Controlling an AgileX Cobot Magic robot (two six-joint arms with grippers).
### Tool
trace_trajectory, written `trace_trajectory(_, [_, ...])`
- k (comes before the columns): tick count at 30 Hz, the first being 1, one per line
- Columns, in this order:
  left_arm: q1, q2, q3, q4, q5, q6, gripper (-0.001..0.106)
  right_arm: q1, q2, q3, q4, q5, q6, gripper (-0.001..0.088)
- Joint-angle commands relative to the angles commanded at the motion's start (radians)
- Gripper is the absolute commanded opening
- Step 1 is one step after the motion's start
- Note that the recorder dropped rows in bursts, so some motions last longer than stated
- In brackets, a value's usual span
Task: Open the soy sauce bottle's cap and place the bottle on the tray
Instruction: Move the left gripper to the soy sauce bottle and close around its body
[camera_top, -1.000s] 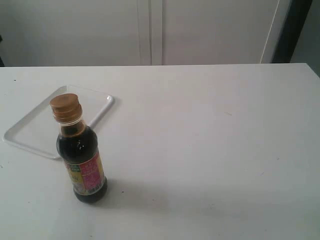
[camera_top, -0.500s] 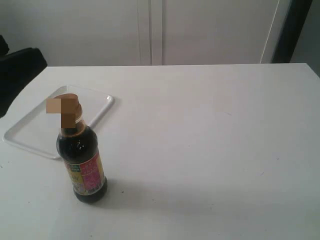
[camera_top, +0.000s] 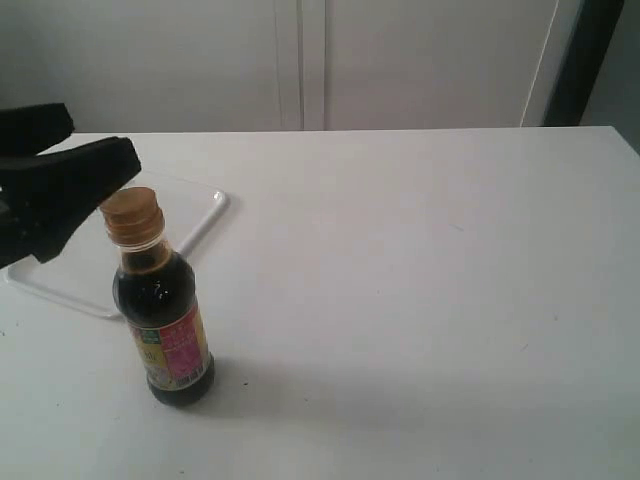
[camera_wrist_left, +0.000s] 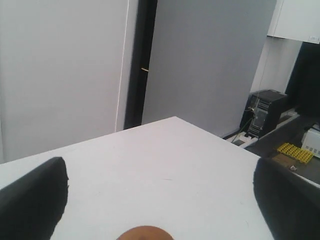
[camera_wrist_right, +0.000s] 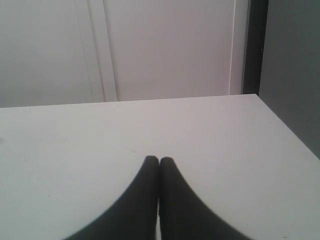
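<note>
I saw the bottle (camera_top: 162, 318) upright on the table (camera_top: 420, 300), tray (camera_top: 205, 215) just behind it, left gripper (camera_top: 75, 165) beside the cap (camera_top: 131, 214).

Three cameras, one white table (camera_top: 420, 300).

The exterior view looks down from the near edge toward the cupboard wall, the soy sauce bottle (camera_top: 163, 310) close in front. The left wrist view sits low just behind the cap (camera_wrist_left: 145, 233) (only its top shows), facing across the tabletop. The right wrist view skims bare table toward the same cupboards.
</note>
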Motion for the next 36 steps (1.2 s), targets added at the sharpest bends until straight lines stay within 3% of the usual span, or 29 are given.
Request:
trace_trajectory(14, [-0.001,0.167,0.000,0.009,-0.071,0.057,0.105,0.000,0.000,0.000,0.000,-0.001,0.000,0.0000])
trace_trajectory(16, [-0.037,0.184,0.000,0.017,-0.077,0.085,0.105,0.000,0.000,0.000,0.000,-0.001,0.000,0.0000])
trace_trajectory(19, [-0.092,0.199,0.000,-0.006,0.017,0.120,0.105,0.000,0.000,0.000,0.000,-0.001,0.000,0.0000])
trace_trajectory(36, [-0.092,0.323,0.002,-0.019,0.023,0.177,0.105,0.000,0.000,0.000,0.000,0.002,0.000,0.0000])
